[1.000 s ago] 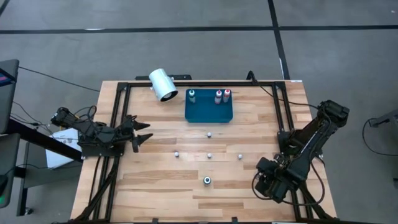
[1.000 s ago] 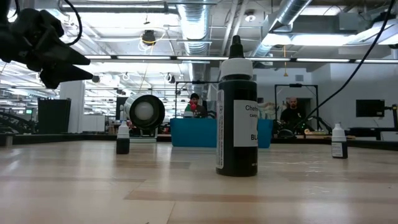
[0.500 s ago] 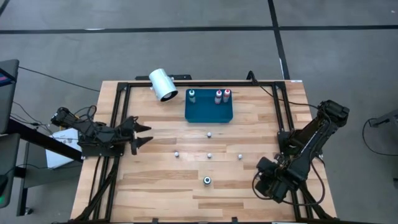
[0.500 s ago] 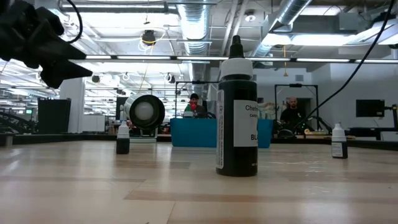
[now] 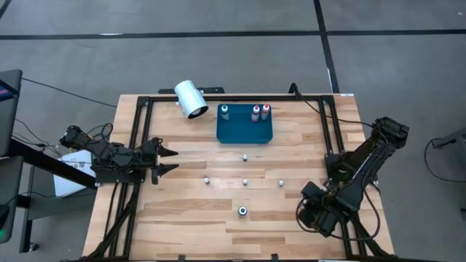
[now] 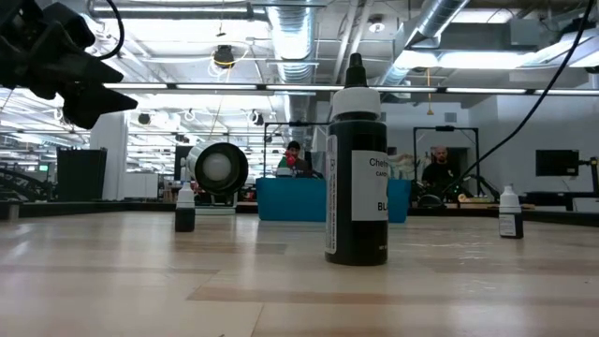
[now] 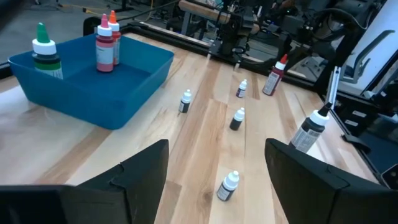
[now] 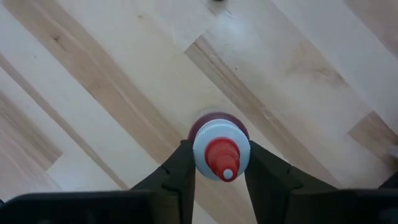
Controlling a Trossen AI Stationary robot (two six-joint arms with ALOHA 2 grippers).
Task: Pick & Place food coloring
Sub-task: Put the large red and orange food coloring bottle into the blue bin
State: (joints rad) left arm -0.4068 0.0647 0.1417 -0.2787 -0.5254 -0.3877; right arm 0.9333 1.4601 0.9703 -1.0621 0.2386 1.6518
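A blue tray (image 5: 245, 131) at the table's far middle holds one green-topped bottle (image 5: 224, 111) and two red-topped bottles (image 5: 255, 113), all upright. A third red-topped bottle (image 8: 221, 152) sits between my right gripper's (image 8: 219, 163) fingers near the table's right near corner; the gripper (image 5: 313, 212) hides it from above. My left gripper (image 5: 169, 159) hovers open over the table's left side, touching nothing. Several small white-capped dark bottles (image 7: 237, 118) stand on the bare wood between the arms. My right gripper comes from above, pointing down, and is shut on the red-topped bottle, with one finger (image 8: 180, 171) on each side of its white cap collar (image 8: 200, 149). The bottle stands roughly upright below the fingers. Whether its base (image 7: 270, 91) rests on the wood, I cannot tell.
A white cylinder (image 5: 191, 99) lies on its side left of the tray. A larger black bottle (image 5: 242, 211) stands near the table's near middle, close before the low camera (image 6: 356, 168). A black frame (image 5: 138, 145) runs along the table's edges. People show beyond the table.
My left gripper has shifted a little toward the table's near side. My right gripper has closed further. Nothing else has moved.
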